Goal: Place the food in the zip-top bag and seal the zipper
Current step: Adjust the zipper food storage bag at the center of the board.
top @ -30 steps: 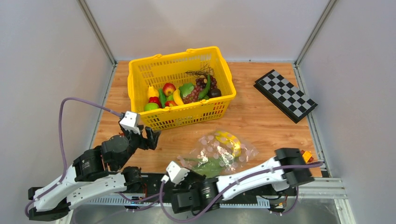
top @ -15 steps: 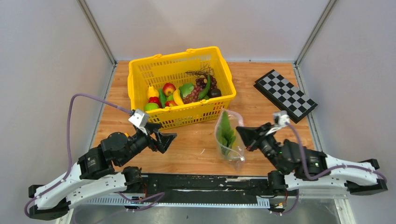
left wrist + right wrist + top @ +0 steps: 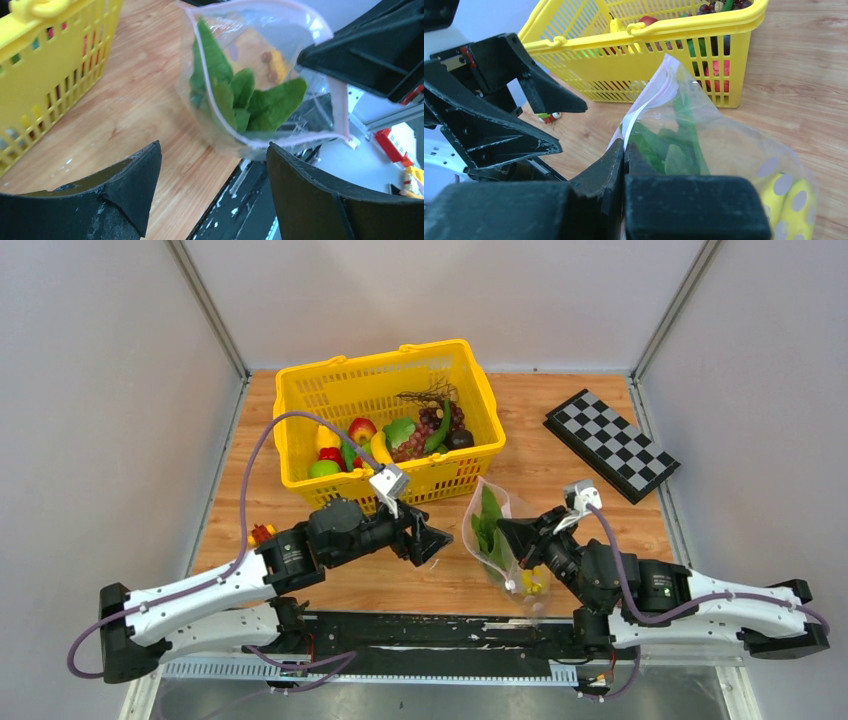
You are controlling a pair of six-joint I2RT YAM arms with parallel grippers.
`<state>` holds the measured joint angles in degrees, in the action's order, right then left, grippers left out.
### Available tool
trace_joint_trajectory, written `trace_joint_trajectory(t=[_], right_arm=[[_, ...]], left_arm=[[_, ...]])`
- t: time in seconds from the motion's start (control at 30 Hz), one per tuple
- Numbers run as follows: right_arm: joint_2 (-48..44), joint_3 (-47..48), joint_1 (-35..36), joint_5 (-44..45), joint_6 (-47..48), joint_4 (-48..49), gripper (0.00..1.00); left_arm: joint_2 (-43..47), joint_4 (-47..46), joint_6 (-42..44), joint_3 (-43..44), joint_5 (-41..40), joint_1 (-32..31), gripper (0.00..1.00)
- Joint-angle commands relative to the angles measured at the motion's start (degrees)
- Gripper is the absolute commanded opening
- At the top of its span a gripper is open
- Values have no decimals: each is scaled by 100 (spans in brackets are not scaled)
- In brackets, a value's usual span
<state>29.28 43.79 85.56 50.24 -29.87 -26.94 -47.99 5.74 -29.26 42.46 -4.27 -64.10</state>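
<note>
Right gripper (image 3: 624, 150) is clamped on the pink-white zipper (image 3: 655, 97) of the clear bag (image 3: 729, 150), its two fingers pressed flat together with the strip pinched between them. From above, the right gripper (image 3: 512, 536) sits against the bag's right side, and its tips are visible against the plastic. The bag hangs upright from this grip, mouth up and gaping, near the front edge of the desk (image 3: 560, 490). Whether its bottom touches the wood cannot be told. Inside, leafy greens (image 3: 659, 150) stand against the near wall. A banana (image 3: 791, 202) lies low in the bag, blurred by the dotted plastic and cut off by the lower edge of the wrist view.

The left gripper (image 3: 214, 147) is open, jaws spread wide, facing the bag's mouth from the left and apart from it. In its wrist view the greens show clearly through the plastic and the zipper loops round the opening. A yellow shape behind them is too blurred to name with certainty. Only one corner of the yellow basket (image 3: 55, 55) shows there.

From above, the basket stands behind both grippers at the back left of the desk. It holds a red apple (image 3: 362, 428), a green apple (image 3: 322, 469), grapes (image 3: 432, 422) and other pieces that overlap and are hard to separate. A checkerboard (image 3: 610, 445) lies at the back right, well apart.
</note>
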Motion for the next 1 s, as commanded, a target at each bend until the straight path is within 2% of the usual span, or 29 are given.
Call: trace_joint_trajectory(t=[0.0,0.13,0.33,0.4,0.57,0.67,0.7,0.77,0.83,0.97], right_arm=[[121,181,-4,-103,238,349,0],[73,89,-4,-153,294,512,0],[-156,-38,-4,-69,312,542,0],[-222,-94,-4,-56,314,571,1],[-247,-198,-4,-71,219,565,1],[-220,-243,-4,-107,168,560,1],[-218,-254,-4,-108,164,566,1],[-236,-280,-5,-110,156,585,1],[-254,-315,-6,-106,175,643,2],[-228,-344,-5,-416,452,877,2]], left_arm=[[-318,-1096,-370,-24,249,-16,82],[-479,-1496,-553,-247,-24,-15,79],[-672,-1630,-668,-357,66,-16,61],[-731,-1756,-670,-363,109,-16,61],[-960,-2001,-678,-268,386,-16,66],[-1082,-2022,-679,-244,510,-15,62],[-1112,-1975,-674,-224,515,-15,58],[-1141,-1862,-642,-213,504,-15,44],[-1139,-1663,-604,-194,443,-16,25],[-1104,-1442,-355,-78,441,-15,7]])
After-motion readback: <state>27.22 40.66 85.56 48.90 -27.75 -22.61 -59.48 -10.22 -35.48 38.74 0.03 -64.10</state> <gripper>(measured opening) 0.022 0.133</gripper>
